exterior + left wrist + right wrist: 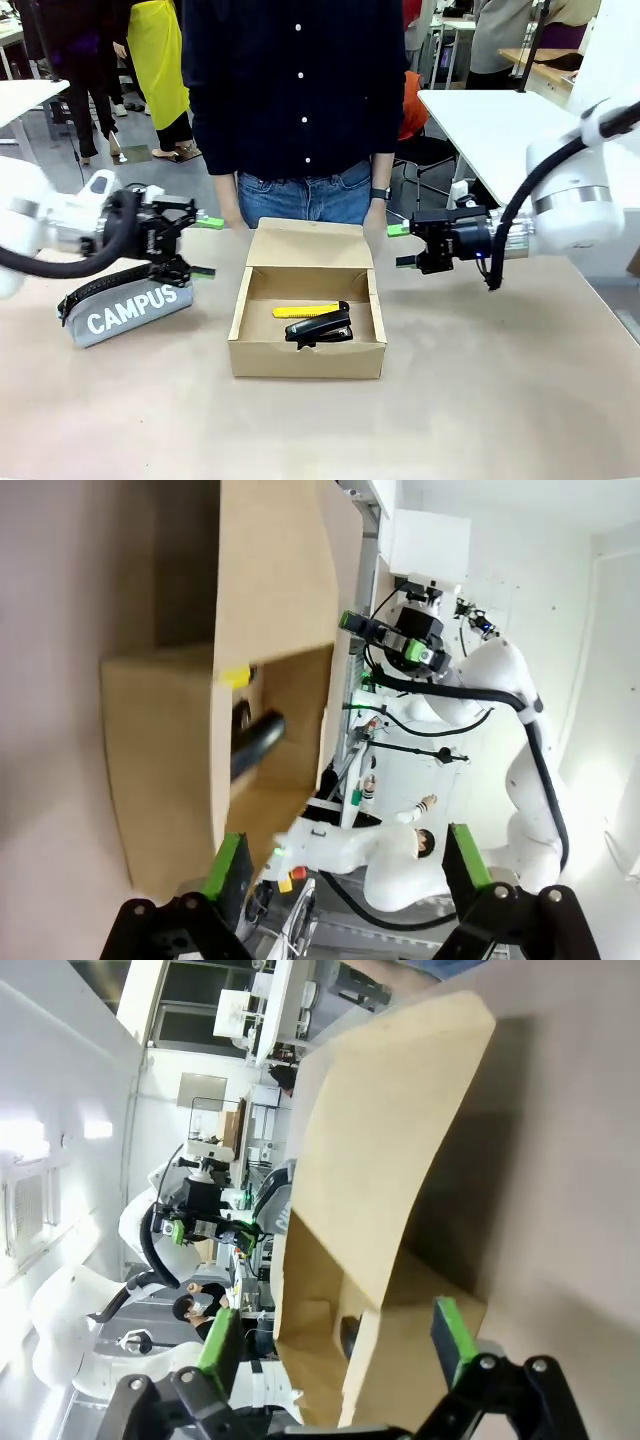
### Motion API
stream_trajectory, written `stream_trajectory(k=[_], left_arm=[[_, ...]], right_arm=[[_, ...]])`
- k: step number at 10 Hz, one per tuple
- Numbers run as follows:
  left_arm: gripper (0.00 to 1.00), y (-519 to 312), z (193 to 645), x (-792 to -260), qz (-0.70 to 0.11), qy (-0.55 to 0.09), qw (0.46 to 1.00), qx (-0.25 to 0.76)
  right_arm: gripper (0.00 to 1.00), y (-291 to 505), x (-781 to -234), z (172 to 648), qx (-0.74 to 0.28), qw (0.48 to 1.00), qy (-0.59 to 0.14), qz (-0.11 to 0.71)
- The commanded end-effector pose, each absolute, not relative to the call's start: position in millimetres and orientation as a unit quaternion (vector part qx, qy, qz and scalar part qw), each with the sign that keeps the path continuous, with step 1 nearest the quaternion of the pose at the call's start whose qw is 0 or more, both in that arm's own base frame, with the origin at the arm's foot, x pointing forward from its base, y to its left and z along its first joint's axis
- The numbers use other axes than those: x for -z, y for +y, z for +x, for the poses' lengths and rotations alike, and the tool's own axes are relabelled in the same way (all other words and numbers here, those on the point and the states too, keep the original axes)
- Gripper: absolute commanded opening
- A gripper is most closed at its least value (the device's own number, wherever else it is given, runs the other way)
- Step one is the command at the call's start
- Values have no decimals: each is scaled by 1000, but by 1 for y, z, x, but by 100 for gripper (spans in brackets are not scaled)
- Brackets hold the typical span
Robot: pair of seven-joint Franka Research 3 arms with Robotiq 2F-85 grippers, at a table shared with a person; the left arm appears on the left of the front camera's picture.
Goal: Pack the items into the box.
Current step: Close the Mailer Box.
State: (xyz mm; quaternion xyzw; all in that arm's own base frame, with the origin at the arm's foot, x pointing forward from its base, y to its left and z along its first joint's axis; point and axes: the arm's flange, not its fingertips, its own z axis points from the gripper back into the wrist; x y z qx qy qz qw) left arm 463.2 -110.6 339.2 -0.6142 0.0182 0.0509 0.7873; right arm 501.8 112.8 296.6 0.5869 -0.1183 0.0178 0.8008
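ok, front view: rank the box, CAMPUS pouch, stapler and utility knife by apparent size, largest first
1. box
2. CAMPUS pouch, clearly smaller than the box
3. stapler
4. utility knife: about the stapler's length, only slimmer, so these last two are close

the front camera sits between my arms on my side of the worktop [480,400], raised a little, and faces across it to the person [295,90] at the far edge. my left wrist camera looks along my left pincer [345,860] at the box [160,770] from near, rolled so the worktop stands upright. my right wrist camera looks along my right pincer [335,1340] from the opposite side. all three views share the box. the left wrist view catches my right arm [490,670] beyond it, and the right wrist view my left arm [70,1310].
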Motion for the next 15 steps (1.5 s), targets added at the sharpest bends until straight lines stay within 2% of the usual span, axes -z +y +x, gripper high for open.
stream_trajectory(k=[1, 2, 3, 7, 15], left_arm=[[100, -136, 511, -321, -608, 33, 792, -47], [100, -145, 526, -312, -613, 51, 787, -48], [100, -150, 538, -301, -597, 34, 799, -67], [100, -143, 555, -274, -587, 69, 801, -92], [100, -166, 566, -268, -633, 63, 770, -48]], right_arm=[[100, 139, -290, 538, 1, 813, -101, 573], [100, 148, -283, 548, 5, 819, -87, 567], [100, 156, -274, 559, 13, 824, -73, 562], [100, 186, -244, 582, 12, 823, -12, 567], [100, 192, -249, 573, 5, 814, -19, 580]])
